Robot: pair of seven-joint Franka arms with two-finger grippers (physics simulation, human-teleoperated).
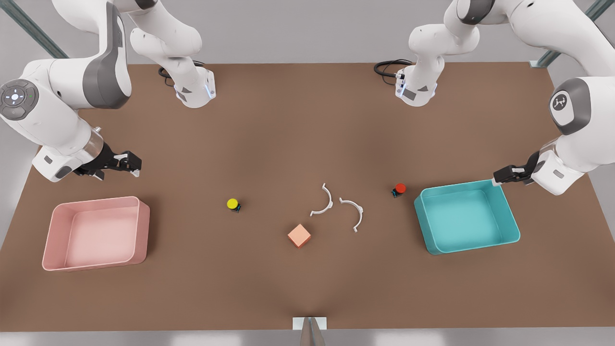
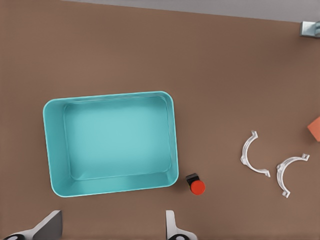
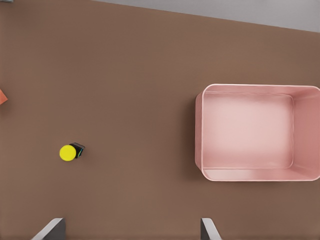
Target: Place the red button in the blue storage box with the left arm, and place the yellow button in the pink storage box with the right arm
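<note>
The left gripper (image 1: 497,175) is seen at the front view's right, hanging above the far corner of the blue storage box (image 1: 510,218). Its jaws are spread wide and nothing is held between them; in the left wrist view only the tips of its fingers (image 2: 47,226) are caught at the picture's edge. The red button (image 1: 399,189) lies on the tabletop (image 1: 307,288) just beside the blue storage box, on the side toward the middle of the scene, and well apart from the jaws.

The right gripper (image 1: 134,163) is seen at the front view's left, above the tabletop just beyond the far side of the pink storage box (image 1: 54,226). Its jaws are likewise open and empty. The yellow button (image 1: 233,204) lies well apart from them, between the pink storage box and the middle of the tabletop, standing upright with its dark base showing.

Near the middle, a peach cube (image 1: 299,235) and two white curved clips (image 1: 323,202) are laid out, the clips just beside each other. In both wrist views the cube is cut off by the picture's edge.

Both boxes are empty. The tabletop is plain brown, and a grey wall is seen behind it, with both arm bases mounted at the far edge.
</note>
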